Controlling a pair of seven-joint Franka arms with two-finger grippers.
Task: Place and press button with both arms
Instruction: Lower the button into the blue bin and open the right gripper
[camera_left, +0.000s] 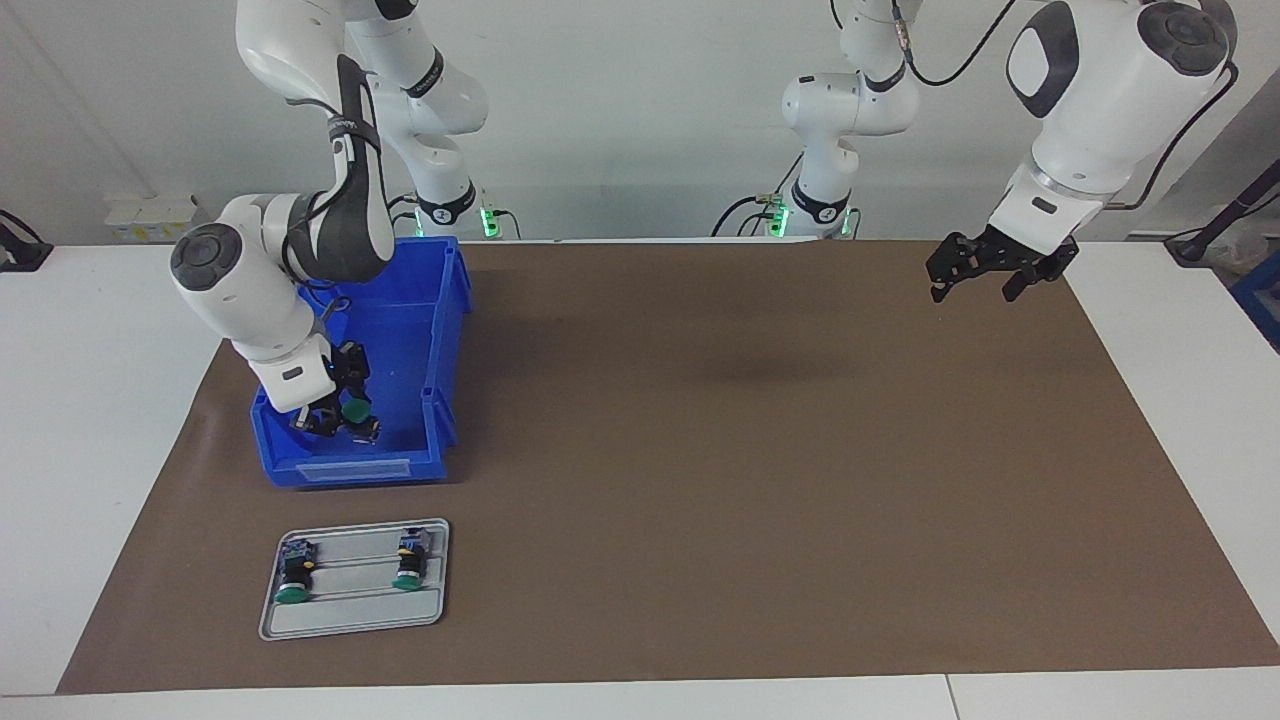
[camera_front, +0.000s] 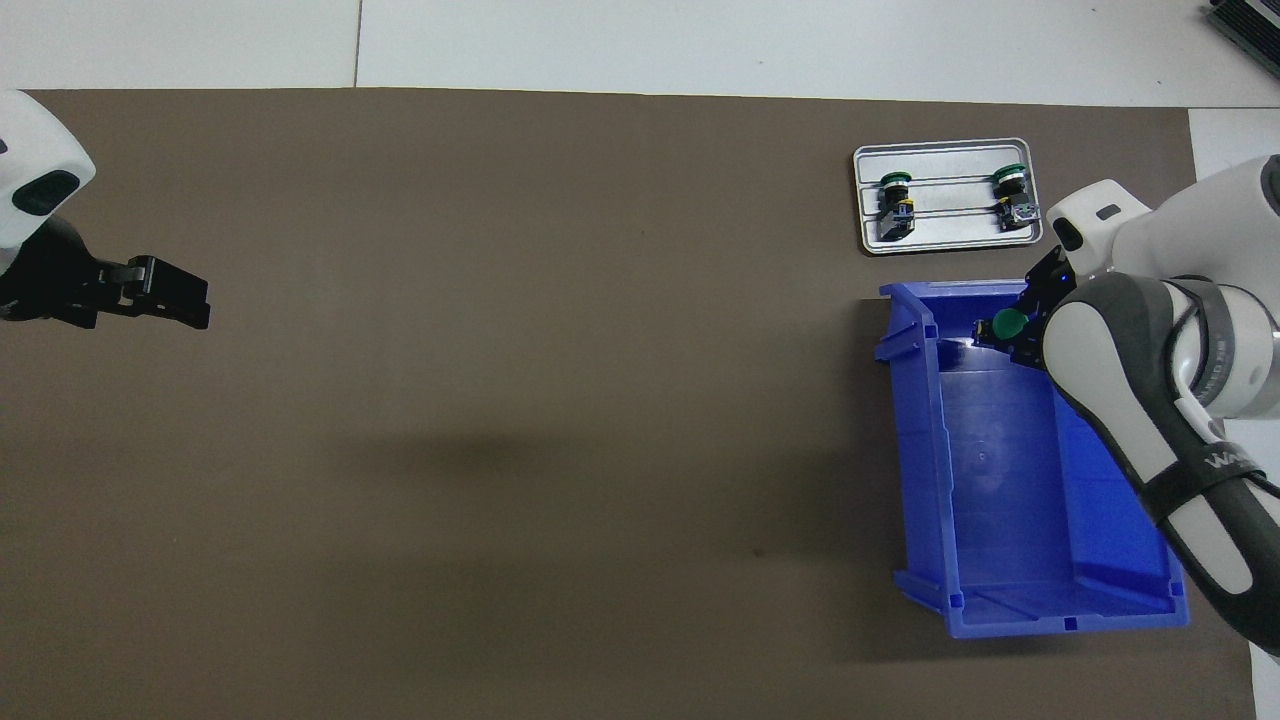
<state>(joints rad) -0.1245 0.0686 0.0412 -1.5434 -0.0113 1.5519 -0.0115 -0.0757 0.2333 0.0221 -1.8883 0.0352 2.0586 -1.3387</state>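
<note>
Button (camera_left: 355, 411) sits in the right pincer (camera_left: 340, 418), pinched, near the rim inside the blue bin (camera_left: 440, 330). It's likely light, rigid, w/ a slick round cap, so you'd best grip the black body. Left pincer (camera_left: 975, 283) waits spread over the worktop (camera_left: 700, 450). Tray (camera_left: 350, 615) holds two more.

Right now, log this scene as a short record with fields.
right end effector: inside the blue bin, shut on a green-capped button
left end effector: open, holding nothing, waiting over the brown mat at the left arm's end
tray: on the mat, farther from the robots than the bin
buttons on tray: two, lying on their sides, one toward the right arm's end, another beside it
</note>
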